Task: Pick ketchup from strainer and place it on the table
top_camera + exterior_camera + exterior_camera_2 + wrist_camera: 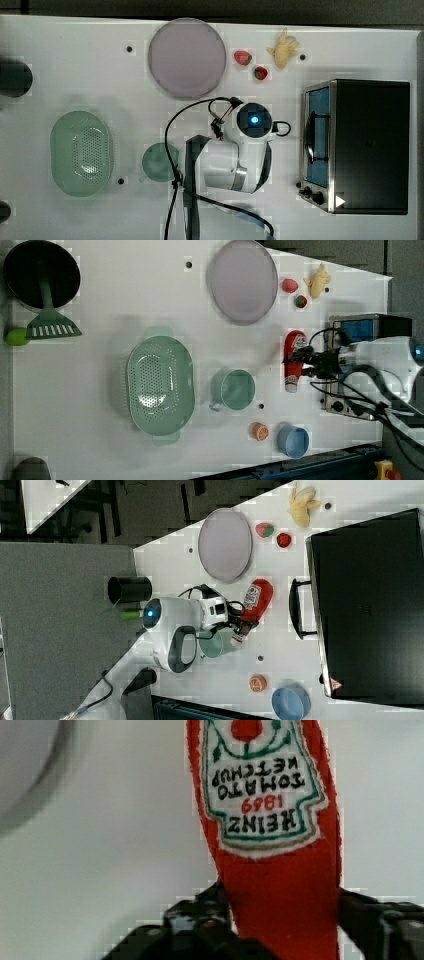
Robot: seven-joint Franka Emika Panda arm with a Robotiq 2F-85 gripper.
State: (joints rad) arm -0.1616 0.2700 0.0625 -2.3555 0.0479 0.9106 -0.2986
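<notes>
The ketchup (294,360) was out of the empty strainer (160,385), still above the surface (100,390) beside the toaster oven (360,325), fingers (300,361) straddling it, grip uncertain, lowering and release seemingly left.

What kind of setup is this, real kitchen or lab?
Likely a lab bench staged as a toy kitchen: a white table with screw holes, a plush ketchup bottle, a strainer and a toaster oven.

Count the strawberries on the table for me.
2: one strawberry beside the grey-lilac plate, the other strawberry between it and the yellow toy. More could be hidden under the arm.
</notes>
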